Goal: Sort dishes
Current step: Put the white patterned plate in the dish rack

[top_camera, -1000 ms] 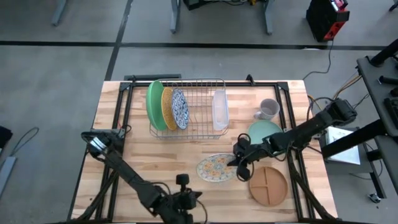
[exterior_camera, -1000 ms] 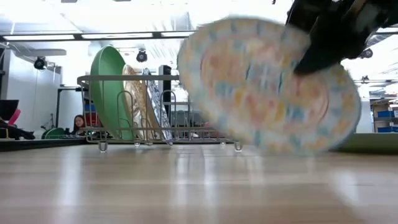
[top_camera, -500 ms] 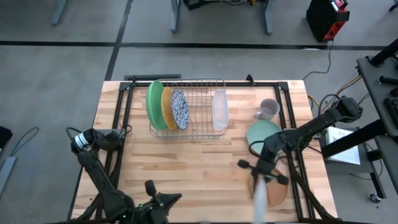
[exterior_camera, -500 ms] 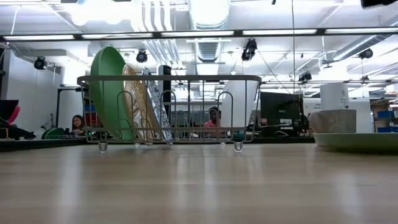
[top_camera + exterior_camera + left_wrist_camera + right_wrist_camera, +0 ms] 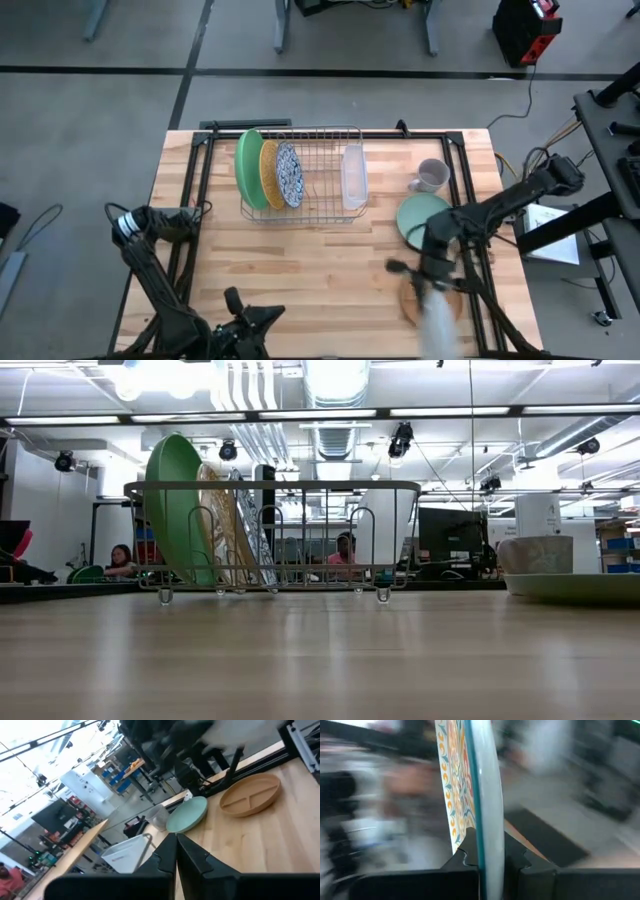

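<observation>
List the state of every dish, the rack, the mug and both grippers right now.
Green plate: upright in rack.
Gold plate: upright in rack.
Floral plate: gripped edge-on, lifted.
Teal plate: flat on table.
Brown plate: flat on table.
Mug: upright.
Right gripper: shut on plate.
Left gripper: shut, empty.

Bare tabletop (image 5: 300, 260) before the dish rack (image 5: 300, 180); pale teal plate (image 5: 422, 217) and mug (image 5: 431, 176) rightward.

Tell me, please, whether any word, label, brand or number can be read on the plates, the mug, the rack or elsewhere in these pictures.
None can be read.
The floral plate, held on edge in the right gripper, bears only a pattern.
The brown divided plate, the pale teal plate and the mug show no lettering.
Anything in the room behind the rack is too small to read.
</observation>
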